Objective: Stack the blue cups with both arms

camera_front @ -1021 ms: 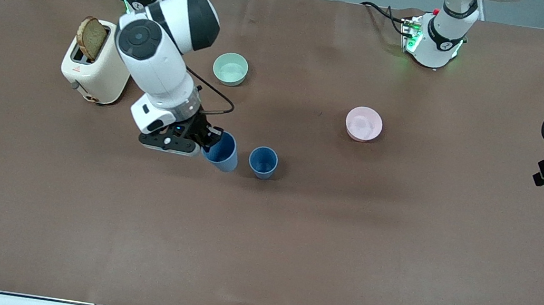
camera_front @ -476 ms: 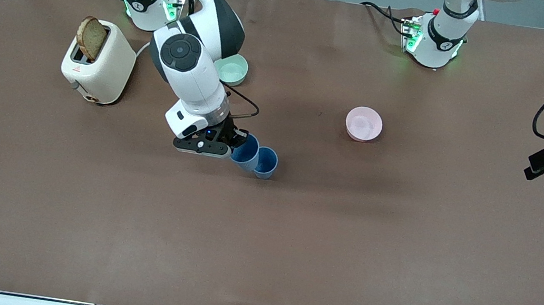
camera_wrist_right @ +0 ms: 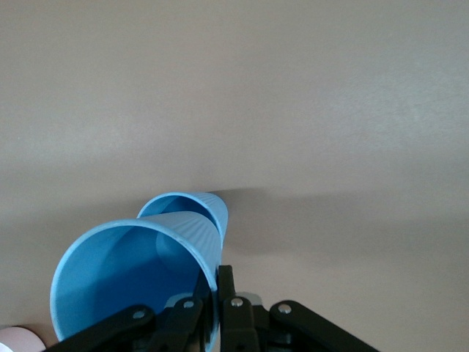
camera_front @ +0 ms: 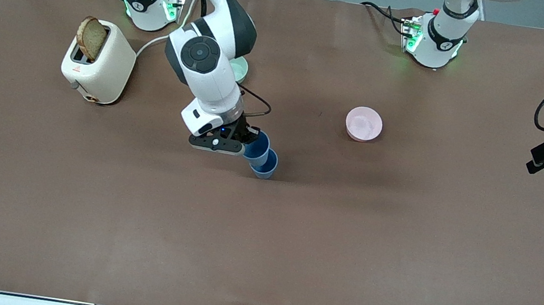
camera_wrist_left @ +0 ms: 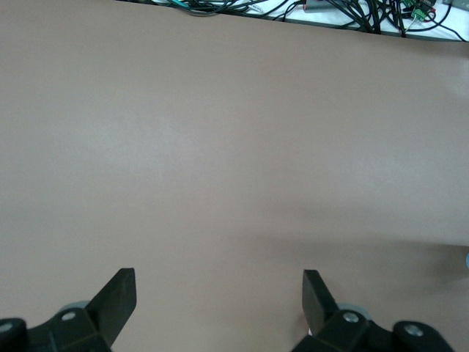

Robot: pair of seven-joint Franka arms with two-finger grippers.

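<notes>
Clamping one blue cup (camera_front: pixel 257 146) by its rim, the right pincer (camera_front: pixel 247 141) holds it over the second cup (camera_front: pixel 264 168).

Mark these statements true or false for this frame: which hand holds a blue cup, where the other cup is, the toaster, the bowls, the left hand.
1. The right hand grips a blue cup by its rim. True.
2. The held cup is over the second blue cup standing on the table. True.
3. The toaster is empty. False: a slice of bread stands in it.
4. The pink bowl holds a cup. False: it holds none.
5. The left hand is shut. False: it is open, over bare table.
</notes>
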